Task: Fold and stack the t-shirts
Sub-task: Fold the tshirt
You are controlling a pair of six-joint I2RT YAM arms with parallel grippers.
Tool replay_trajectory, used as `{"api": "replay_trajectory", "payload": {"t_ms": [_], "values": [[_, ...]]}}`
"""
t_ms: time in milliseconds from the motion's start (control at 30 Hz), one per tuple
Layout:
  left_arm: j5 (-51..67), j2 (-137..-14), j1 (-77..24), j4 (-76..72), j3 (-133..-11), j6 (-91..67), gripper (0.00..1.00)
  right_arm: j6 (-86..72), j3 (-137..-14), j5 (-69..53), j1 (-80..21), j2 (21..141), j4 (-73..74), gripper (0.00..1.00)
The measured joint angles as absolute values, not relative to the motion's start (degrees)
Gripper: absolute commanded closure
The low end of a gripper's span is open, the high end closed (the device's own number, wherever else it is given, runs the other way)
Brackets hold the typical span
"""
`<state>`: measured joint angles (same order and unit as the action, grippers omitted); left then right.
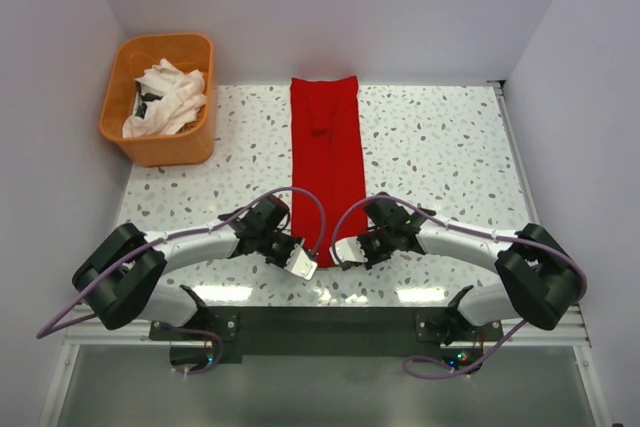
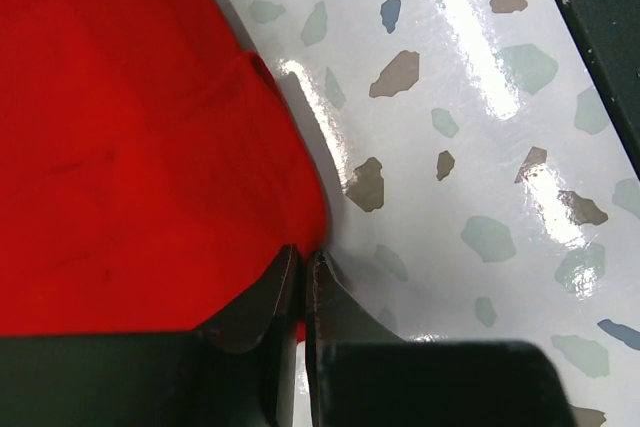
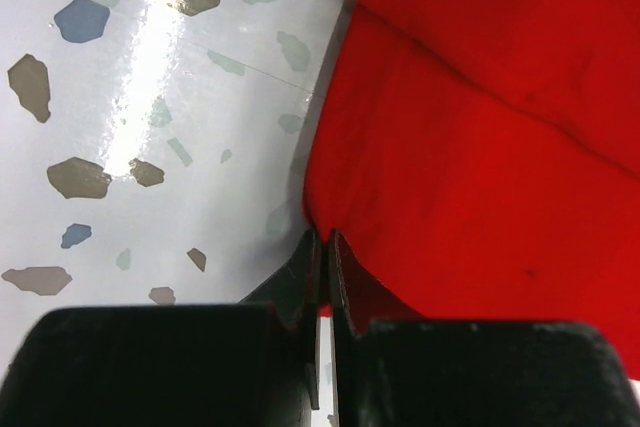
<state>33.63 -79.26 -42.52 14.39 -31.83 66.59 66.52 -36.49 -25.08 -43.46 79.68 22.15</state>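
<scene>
Speckled bench (image 1: 440, 147): red t-shirt (image 1: 325, 167) lies flat at centre as long narrow strip (sides already folded in), running from far edge toward arms. Step in hand, likely: end-over-end fold. Next move calls for lifting near end, both corners level, and carrying it toward far end. Orange basket (image 1: 170, 147) at far left corner holds crumpled white t-shirts (image 1: 170, 97), not yet folded. Left tool (image 2: 303, 257) and right tool (image 3: 322, 242): jaws nearly closed, each pinching one near corner of red cloth.
</scene>
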Motion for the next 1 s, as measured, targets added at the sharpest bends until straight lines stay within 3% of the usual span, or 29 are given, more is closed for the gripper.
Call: {"api": "replay_trajectory", "payload": {"t_ms": [33, 533, 767, 1000], "values": [[33.6, -79.3, -42.5, 14.9, -32.1, 66.6, 1.0, 66.1, -36.2, -25.0, -43.5, 79.4, 21.9, 1.0], [37.2, -70.2, -45.7, 21.9, -36.6, 63.6, 1.0, 60.5, -35.7, -27.1, -46.4, 64.6, 27.3, 1.0], [38.9, -75.5, -36.2, 24.0, -45.3, 67.5, 1.0, 62.4, -43.2, -29.6, -38.3, 73.7, 28.4, 1.0], [40.9, -91.2, -27.8, 25.5, -58.7, 73.5, 1.0, 67.2, -58.9, -31.6, -29.9, 89.1, 29.0, 1.0]]}}
